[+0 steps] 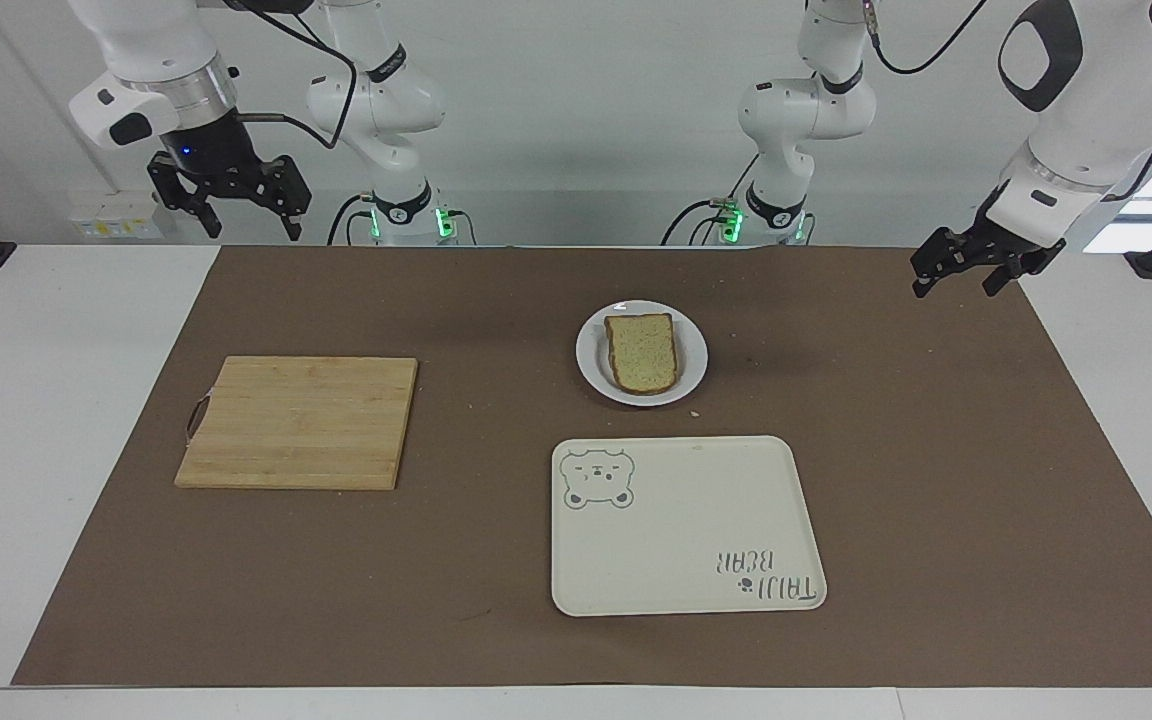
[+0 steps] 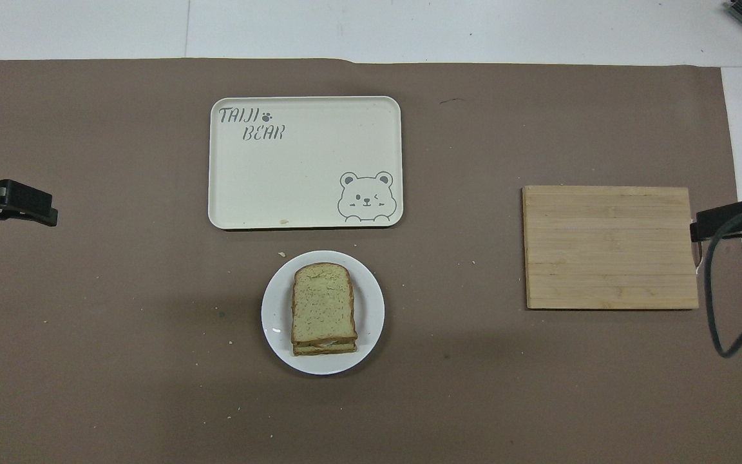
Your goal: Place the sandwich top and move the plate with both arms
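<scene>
Both grippers' jaws stand apart, holding nothing: the left gripper (image 1: 966,272) over the mat's edge, the right gripper (image 1: 228,205) raised at its own end. Bread slice (image 1: 642,351) tops the sandwich on the plate (image 1: 591,352), just beside the tray (image 1: 686,560).

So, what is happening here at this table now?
Nothing is being handled at this moment. The sandwich top already lies on the sandwich on the plate, which sits on the brown mat, nearer to the robots than the tray. The plate is not yet moved. The left gripper and the right gripper both hang open and empty at the table's two ends. The cutting board is bare.
</scene>
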